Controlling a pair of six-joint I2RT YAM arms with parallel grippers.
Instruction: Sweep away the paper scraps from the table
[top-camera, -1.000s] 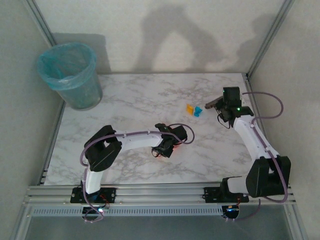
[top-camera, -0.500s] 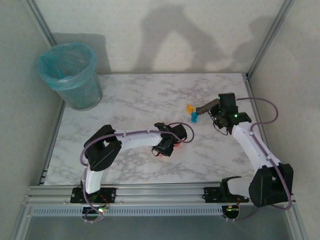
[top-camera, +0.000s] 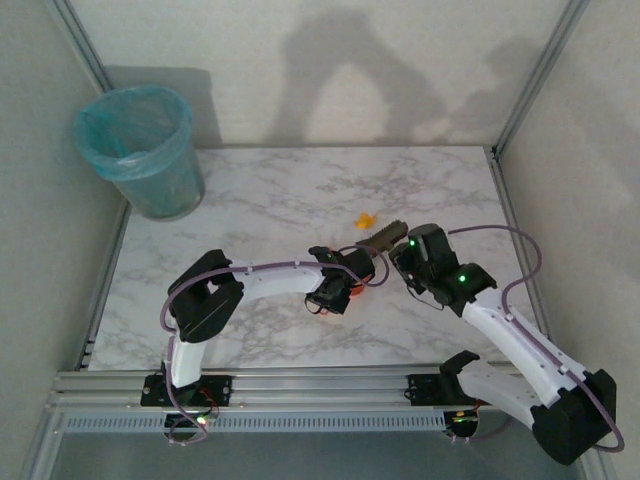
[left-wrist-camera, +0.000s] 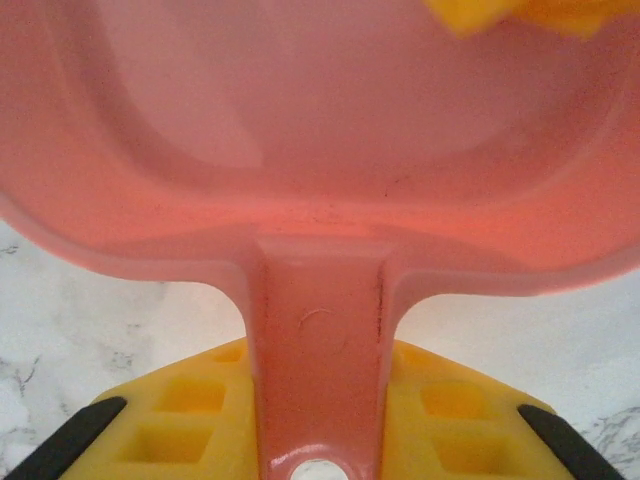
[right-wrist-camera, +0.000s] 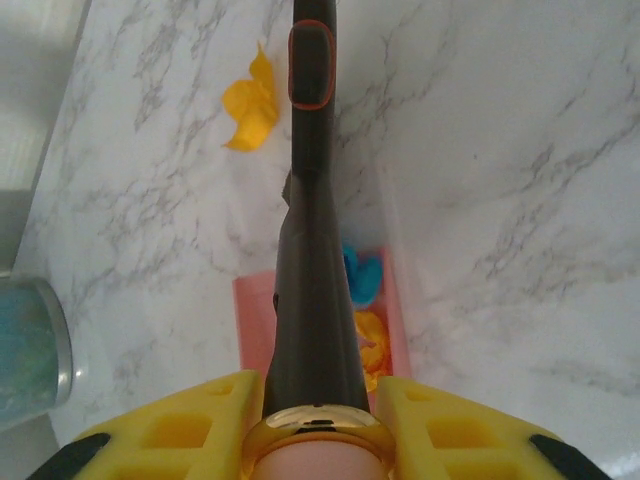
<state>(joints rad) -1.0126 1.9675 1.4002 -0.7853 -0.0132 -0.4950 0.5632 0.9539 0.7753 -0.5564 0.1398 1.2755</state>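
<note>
My right tool (right-wrist-camera: 318, 425) clamps the brush (right-wrist-camera: 308, 200); my left tool (left-wrist-camera: 318, 440) grips the dustpan (left-wrist-camera: 320, 180). I should sweep the far yellow scrap (right-wrist-camera: 250, 105) slowly into it.

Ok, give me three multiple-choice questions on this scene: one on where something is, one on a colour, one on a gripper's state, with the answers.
1. Where does the bin stand?
A. at the far left corner of the table
B. at its far right corner
C. between the arm bases

2. What colour is the paper scrap lying on bare marble beside the far end of the brush?
A. green
B. yellow-orange
C. white

3. How is the right gripper?
A. open, holding nothing
B. shut on a paper scrap
C. shut on the brush handle

Answers:
1 A, the top view has it at the upper left, far from the bases.
2 B, the right wrist view shows it bright yellow-orange on the marble.
3 C, its yellow fingers close round the dark handle.
</note>
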